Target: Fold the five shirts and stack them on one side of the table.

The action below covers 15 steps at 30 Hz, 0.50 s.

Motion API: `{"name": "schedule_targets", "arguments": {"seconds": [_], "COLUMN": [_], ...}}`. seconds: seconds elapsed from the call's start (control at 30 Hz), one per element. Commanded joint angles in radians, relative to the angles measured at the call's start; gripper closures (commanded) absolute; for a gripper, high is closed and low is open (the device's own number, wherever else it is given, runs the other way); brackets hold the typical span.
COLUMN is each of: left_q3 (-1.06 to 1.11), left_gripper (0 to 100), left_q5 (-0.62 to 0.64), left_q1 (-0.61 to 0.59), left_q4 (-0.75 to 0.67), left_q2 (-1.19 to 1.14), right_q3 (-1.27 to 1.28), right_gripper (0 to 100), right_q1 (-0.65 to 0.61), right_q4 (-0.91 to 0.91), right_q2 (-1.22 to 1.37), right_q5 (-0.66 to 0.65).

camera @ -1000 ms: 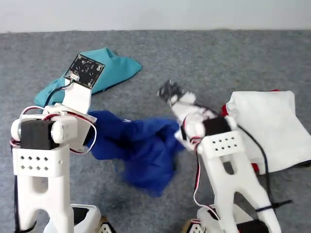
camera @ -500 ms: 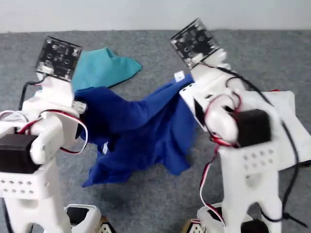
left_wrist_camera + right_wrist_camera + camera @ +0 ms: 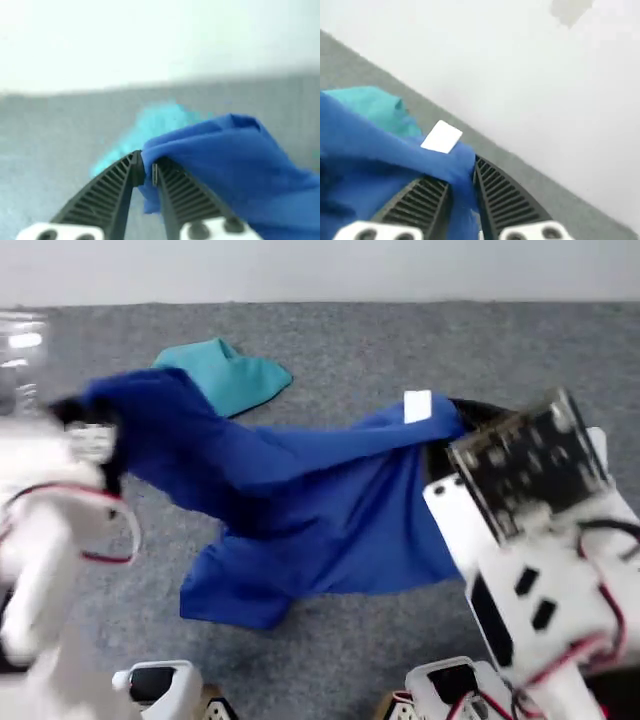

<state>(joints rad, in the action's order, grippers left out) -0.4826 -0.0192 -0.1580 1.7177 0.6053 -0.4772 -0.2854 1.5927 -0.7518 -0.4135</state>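
Clamped tight in the left gripper (image 3: 145,172), up near the table's (image 3: 400,350) left edge: one bunched end of the blue shirt (image 3: 300,510). Pinched between the fingers of the right gripper (image 3: 465,182), toward the right edge: the other end, just beside a white label (image 3: 417,405). Stretched between the two across the middle, sagging, with the lower part seemingly draped on the gray surface toward the near edge. Beyond, toward the far left corner: a teal shirt (image 3: 225,375), partly behind the blue cloth.
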Motion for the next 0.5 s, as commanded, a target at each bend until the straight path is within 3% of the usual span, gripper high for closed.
{"name": "schedule_targets", "arguments": {"seconds": [0.0, 0.2, 0.47], "left_q3": [-0.239, -0.473, -0.576], "left_gripper": [98, 98, 98], "left_q5": [0.018, 0.018, 0.018], "left_q1": [-0.051, -0.049, -0.049], "left_q4": [-0.017, -0.029, -0.043], "left_q2": [0.012, 0.009, 0.011], "right_q3": [-0.032, -0.029, -0.031], "right_gripper": [99.0, 99.0, 99.0], "right_q1": [0.065, 0.229, 0.249], "right_q4": [-0.005, 0.019, 0.082], "right_q2": [-0.002, -0.012, -0.012], "right_q5": [0.009, 0.011, 0.011]}}
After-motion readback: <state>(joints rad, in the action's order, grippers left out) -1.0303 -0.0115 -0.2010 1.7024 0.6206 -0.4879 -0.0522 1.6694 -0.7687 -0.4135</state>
